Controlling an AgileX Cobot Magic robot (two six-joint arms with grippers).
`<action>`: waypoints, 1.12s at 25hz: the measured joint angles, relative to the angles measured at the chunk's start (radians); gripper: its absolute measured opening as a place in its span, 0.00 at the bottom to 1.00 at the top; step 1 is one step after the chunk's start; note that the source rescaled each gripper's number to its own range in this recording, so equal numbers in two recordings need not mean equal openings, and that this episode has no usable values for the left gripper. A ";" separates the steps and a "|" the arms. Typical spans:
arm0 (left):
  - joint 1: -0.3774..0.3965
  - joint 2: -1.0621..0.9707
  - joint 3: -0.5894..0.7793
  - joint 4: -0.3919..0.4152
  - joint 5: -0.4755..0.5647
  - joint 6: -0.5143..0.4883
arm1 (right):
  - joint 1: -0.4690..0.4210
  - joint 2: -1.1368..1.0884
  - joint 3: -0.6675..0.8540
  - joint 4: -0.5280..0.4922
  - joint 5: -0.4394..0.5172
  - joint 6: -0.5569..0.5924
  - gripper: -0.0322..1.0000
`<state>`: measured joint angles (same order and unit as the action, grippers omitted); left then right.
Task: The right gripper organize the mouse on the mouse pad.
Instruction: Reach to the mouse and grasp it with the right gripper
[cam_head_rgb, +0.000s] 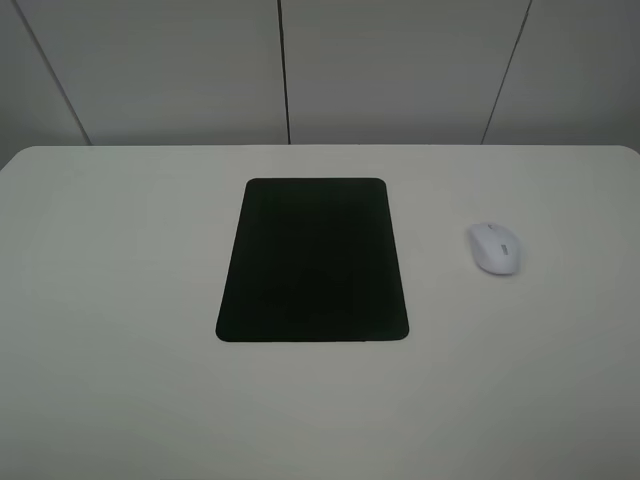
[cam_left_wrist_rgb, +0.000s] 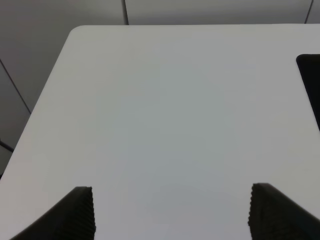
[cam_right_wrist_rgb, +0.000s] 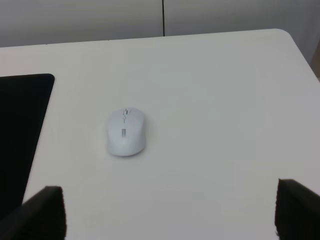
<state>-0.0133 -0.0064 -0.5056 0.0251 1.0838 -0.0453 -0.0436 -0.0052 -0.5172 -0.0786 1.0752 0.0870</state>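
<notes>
The white mouse (cam_head_rgb: 495, 247) lies on the white table to the right of the black mouse pad (cam_head_rgb: 313, 260), a short gap apart from it. In the right wrist view the mouse (cam_right_wrist_rgb: 125, 132) sits ahead of my right gripper (cam_right_wrist_rgb: 170, 215), whose two black fingertips (cam_right_wrist_rgb: 44, 212) stand wide apart and hold nothing; the pad's edge (cam_right_wrist_rgb: 20, 125) shows beside it. My left gripper (cam_left_wrist_rgb: 172, 212) is open and empty over bare table, with a corner of the pad (cam_left_wrist_rgb: 310, 75) in its view. Neither arm shows in the high view.
The white table (cam_head_rgb: 120, 300) has rounded far corners and a grey panelled wall (cam_head_rgb: 400, 70) behind it. The table's far right corner (cam_right_wrist_rgb: 285, 35) shows in the right wrist view, the far left corner (cam_left_wrist_rgb: 75, 32) in the left wrist view.
</notes>
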 joint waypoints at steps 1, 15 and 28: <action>0.000 0.000 0.000 0.000 0.000 0.000 | 0.000 0.000 0.000 0.000 0.000 0.000 1.00; 0.000 0.000 0.000 0.000 0.000 0.000 | 0.000 0.000 0.000 0.000 0.000 0.000 1.00; 0.000 0.000 0.000 0.000 0.000 0.000 | 0.000 0.000 0.000 0.000 0.000 0.000 1.00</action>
<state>-0.0133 -0.0064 -0.5056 0.0251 1.0838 -0.0453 -0.0436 -0.0052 -0.5172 -0.0786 1.0752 0.0870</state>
